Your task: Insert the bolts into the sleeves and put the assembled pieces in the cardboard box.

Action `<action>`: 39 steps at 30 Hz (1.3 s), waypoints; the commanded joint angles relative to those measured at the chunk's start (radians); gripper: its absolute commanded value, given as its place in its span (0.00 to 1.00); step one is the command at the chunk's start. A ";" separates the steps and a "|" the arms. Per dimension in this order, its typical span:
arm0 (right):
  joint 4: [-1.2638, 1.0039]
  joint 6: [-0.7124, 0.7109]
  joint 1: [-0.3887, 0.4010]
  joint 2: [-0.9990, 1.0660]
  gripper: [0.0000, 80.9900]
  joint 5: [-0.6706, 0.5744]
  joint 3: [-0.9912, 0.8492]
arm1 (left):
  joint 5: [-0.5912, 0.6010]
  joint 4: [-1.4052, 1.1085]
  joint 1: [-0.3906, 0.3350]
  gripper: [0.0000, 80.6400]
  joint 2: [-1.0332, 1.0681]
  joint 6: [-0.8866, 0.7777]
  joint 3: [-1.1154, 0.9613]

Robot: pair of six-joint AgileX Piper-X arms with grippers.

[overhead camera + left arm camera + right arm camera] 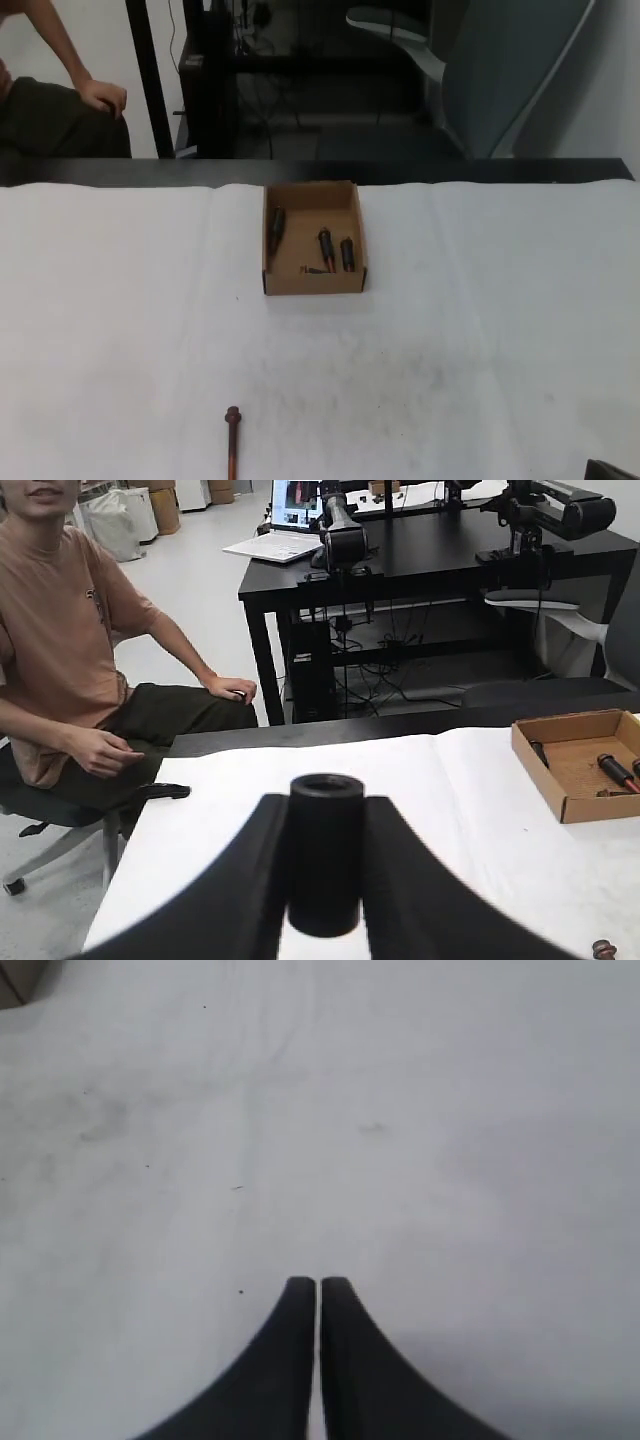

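Pinching a black sleeve (325, 865) between its two fingers, the left gripper (325, 820) holds it upright, open end up, above the white cover (480, 820) of the bench. The fingers (262, 880) press on the sleeve's sides, and its top stands clear above them.

The right gripper (318, 1285) has its fingers pressed together with nothing between them. It hangs over a bare stretch of the cover (420, 1130).

A loose bolt (232, 440) lies on the cover at the near edge, left of the middle, with its head pointing to the far side. Its head (603, 948) also shows in the left wrist view, well apart from the held sleeve.

The box (313, 280) sits on the far half of the bench, about midway between left and right, open side up. Inside it lie three dark pieces: one (277, 222) by the left wall, and two (325, 243) (347, 253) side by side toward the right wall. A smaller bit (315, 270) lies by the near wall; what it is cannot be told. In the left wrist view the box (560, 800) stands well beyond the sleeve, and one piece (615, 772) in it shows a red part.
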 commanded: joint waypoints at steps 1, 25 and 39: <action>-0.006 0.000 -0.005 0.003 0.02 0.044 -0.010 | -0.017 -0.011 0.002 0.02 0.011 -0.009 -0.004; 0.026 0.007 -0.005 -0.004 0.02 0.305 -0.010 | -0.008 -0.011 0.002 0.02 0.011 -0.034 -0.004; 0.034 0.037 -0.005 -0.004 0.02 0.365 -0.010 | -0.008 -0.011 0.002 0.02 0.011 -0.039 -0.004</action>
